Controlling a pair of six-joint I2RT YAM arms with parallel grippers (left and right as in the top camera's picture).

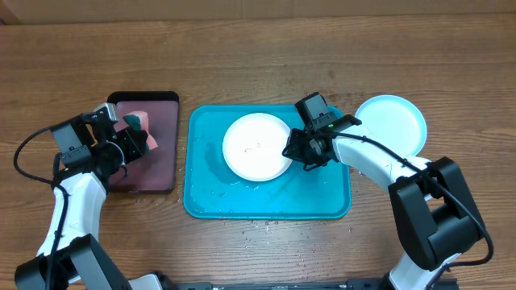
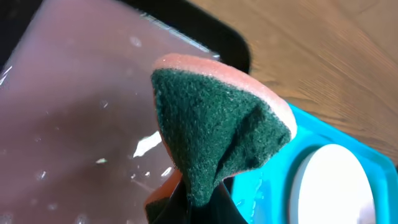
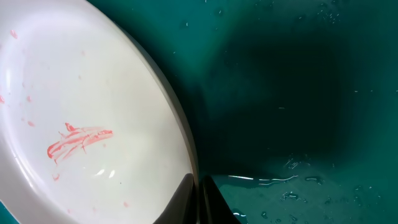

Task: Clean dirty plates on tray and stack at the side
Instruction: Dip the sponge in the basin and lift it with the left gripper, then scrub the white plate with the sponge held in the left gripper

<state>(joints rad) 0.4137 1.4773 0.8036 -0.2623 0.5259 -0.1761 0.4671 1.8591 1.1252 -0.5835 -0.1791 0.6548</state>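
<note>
Wooden table (image 1: pixel 242 48) before you — white plate (image 1: pixel 256 147), red-smeared, lies mid turquoise tray (image 1: pixel 270 208), your right gripper (image 1: pixel 292 150) clamped on its 3 o'clock rim. Light blue plate (image 1: pixel 395 121) rests off-tray at 2 o'clock; left gripper (image 1: pixel 137 137) pinches the sponge (image 2: pixel 211 137) over the dark tray (image 1: pixel 161 173) at 9 o'clock.

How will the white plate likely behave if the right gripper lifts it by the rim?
The white plate looks shallow and thin, so probably light and stiff. Water beads on the tray, so it may slide or slip in the right gripper.
</note>
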